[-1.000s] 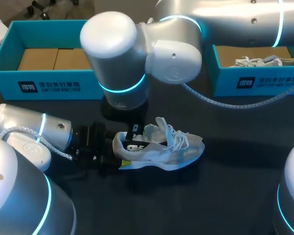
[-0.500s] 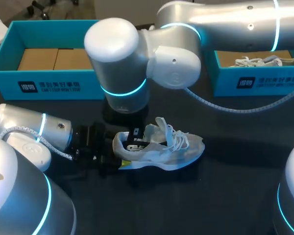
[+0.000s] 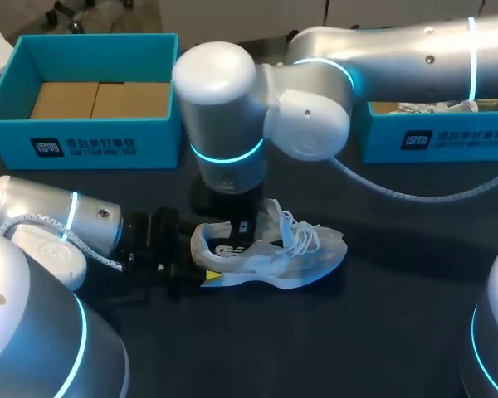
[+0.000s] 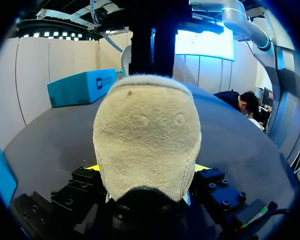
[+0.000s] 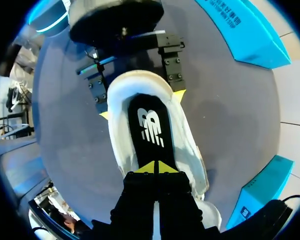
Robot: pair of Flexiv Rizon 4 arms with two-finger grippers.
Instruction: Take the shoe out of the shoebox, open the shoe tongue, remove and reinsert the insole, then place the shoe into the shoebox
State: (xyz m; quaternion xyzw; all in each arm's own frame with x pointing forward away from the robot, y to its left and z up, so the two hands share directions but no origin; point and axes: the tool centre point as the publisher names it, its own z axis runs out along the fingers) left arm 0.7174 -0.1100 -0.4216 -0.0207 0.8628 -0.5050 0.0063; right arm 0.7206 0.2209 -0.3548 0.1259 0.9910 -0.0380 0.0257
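A white mesh shoe (image 3: 274,253) lies on its sole at the middle of the dark table, toe to the right, laces loose. My left gripper (image 3: 201,264) holds its heel (image 4: 147,145), a yellow-tipped finger (image 4: 202,168) pressed on each side. In the right wrist view the black insole (image 5: 150,125) lies flat inside the shoe. My right gripper (image 5: 155,167) is shut with its yellow tips together, pointing down onto the insole near mid-foot. In the head view the right arm reaches in from the right, and its gripper (image 3: 241,226) dips into the shoe's opening.
A teal shoebox (image 3: 83,137) stands open at the back left with a cardboard insert inside. A second teal box (image 3: 432,141) at the back right holds another white shoe (image 3: 432,106). The right arm's cable (image 3: 398,195) hangs over the table behind the shoe.
The right arm's wrist has shifted to the right and slightly toward the shoe's front, its gripper coming down into the shoe. The left arm and the shoe have stayed put.
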